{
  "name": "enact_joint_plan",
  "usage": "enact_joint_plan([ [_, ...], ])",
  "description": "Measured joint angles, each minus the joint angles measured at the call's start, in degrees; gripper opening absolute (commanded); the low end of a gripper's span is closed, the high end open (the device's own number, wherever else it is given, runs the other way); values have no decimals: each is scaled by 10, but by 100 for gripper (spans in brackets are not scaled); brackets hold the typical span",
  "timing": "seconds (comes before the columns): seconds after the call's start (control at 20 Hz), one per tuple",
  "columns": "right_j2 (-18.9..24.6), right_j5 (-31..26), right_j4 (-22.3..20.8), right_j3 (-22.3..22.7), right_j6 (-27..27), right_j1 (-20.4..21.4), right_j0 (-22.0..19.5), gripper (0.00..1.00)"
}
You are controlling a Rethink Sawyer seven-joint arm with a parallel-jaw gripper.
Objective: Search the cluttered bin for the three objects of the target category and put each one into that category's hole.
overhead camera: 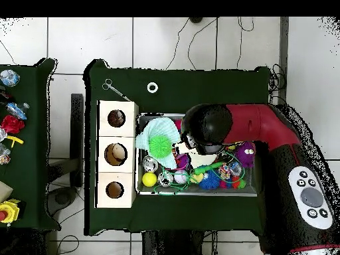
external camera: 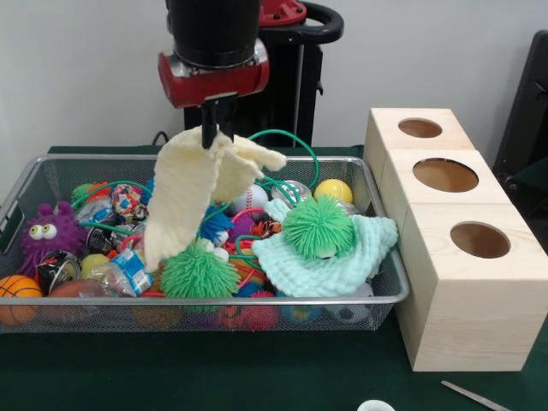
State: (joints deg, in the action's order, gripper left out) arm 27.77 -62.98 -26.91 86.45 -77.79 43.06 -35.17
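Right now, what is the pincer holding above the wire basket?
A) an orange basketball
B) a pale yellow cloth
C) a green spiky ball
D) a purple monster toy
B: the pincer is shut on the pale yellow cloth, which hangs from it over the wire basket.

A pale yellow cloth (external camera: 184, 193), a mint green cloth (external camera: 330, 257) and spiky green balls (external camera: 318, 227) were seen in silver mesh (external camera: 51, 175).

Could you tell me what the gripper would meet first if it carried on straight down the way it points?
The gripper, shut on the cream cloth, would probably meet the green spiky ball in the cluttered bin; depth is uncertain.
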Motion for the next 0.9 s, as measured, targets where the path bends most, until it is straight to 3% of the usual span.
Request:
enact_joint_plan([
  [0.3, 0, -7, 24, -12, 0, 13, 8, 0],
  [0.75, 0, -6, 22, -15, 0, 7, -8, 0],
  [0.8, 0, -5, 17, -15, 0, 1, -21, 100],
  [0.9, 0, -4, 14, -15, 0, -1, -26, 100],
])
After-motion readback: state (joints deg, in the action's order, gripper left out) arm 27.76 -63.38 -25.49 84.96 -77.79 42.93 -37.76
